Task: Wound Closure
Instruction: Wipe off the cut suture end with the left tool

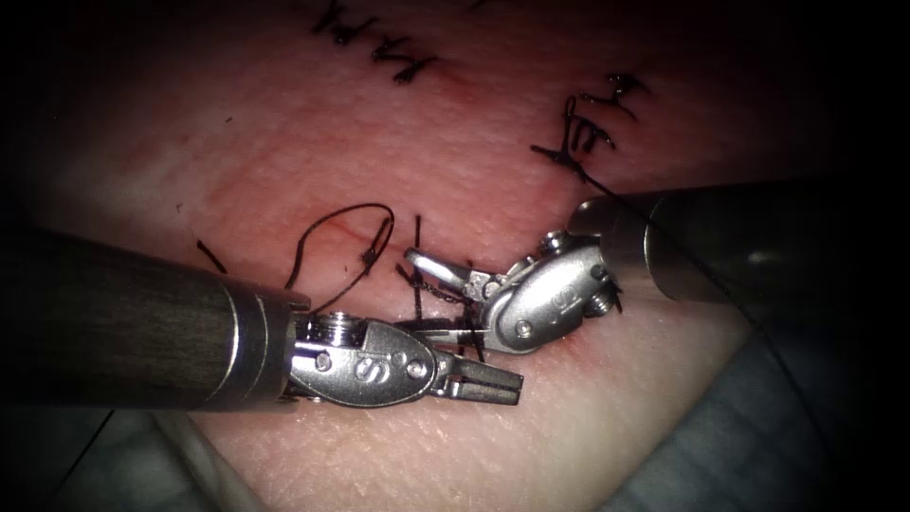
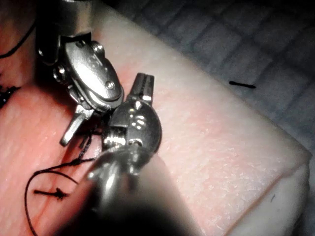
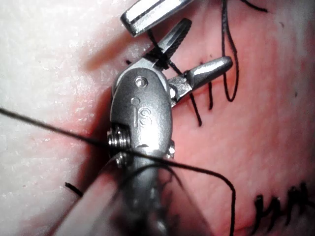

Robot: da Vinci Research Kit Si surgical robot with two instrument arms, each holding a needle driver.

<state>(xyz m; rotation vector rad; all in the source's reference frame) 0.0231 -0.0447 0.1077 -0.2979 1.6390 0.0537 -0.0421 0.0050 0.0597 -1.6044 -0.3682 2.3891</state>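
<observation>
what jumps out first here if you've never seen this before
Two steel tools meet tip to tip mid-frame over the pink tissue: the right tool, jaws open with black thread between them, and the left tool, jaws shut, empty. Finished dark stitches sit along the top.

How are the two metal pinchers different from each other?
The left tool has its jaws shut together, while the right tool has its jaws spread wide apart. In the endoscope view the left tool reaches in from the left and the right tool from the right. A dark thread lies across the right tool's wrist, not the left tool's. Both are shiny metal and sit close together over the tissue.
</observation>
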